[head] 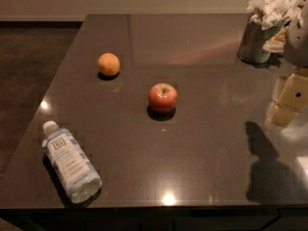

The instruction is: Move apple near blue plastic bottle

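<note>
Dark glossy counter [202, 148] bore the blue plastic bottle [71, 162] lying on its side front-left, my hand [287, 102] hung at the right edge, released or clenched I couldn't tell, and the apple [162, 97] sat upright mid-counter, ungrasped.

Red-yellow apple [162, 97], blue-and-white-labelled bottle [71, 163], orange fruit [109, 64], dark table [202, 153], cream pincer [287, 104] at right edge.

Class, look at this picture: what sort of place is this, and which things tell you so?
Probably a kitchen or break-room counter: a dark polished countertop holding an apple, an orange and a metal holder stuffed with paper napkins. The gripper hangs at the right edge.
</note>
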Robot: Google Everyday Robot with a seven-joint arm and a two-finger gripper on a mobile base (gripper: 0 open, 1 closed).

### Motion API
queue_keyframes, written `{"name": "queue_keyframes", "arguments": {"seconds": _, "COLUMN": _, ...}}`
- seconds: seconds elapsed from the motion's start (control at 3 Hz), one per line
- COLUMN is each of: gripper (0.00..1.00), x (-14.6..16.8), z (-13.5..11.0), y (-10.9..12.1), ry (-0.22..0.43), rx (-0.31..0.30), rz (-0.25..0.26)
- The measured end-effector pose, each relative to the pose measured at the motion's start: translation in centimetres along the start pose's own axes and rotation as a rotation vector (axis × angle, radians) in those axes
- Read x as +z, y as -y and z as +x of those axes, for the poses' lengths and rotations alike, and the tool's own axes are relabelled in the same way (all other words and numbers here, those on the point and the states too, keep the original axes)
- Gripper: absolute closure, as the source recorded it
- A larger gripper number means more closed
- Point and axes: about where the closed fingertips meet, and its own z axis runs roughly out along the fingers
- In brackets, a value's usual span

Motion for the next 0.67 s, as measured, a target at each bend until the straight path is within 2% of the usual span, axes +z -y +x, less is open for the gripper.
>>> {"name": "queue_keyframes", "arguments": {"seconds": 0.33, "gripper": 0.00, "x": 0.0, "z": 0.0, "y": 0.0, "ry": 0.000, "rx": 0.000, "rz": 0.000}}
{"name": "queue_keyframes", "arguments": {"seconds": 0.67, "gripper": 0.00, "x": 1.9, "z": -2.3, "y": 1.2, "ry": 0.081, "rx": 0.007, "rz": -0.015}}
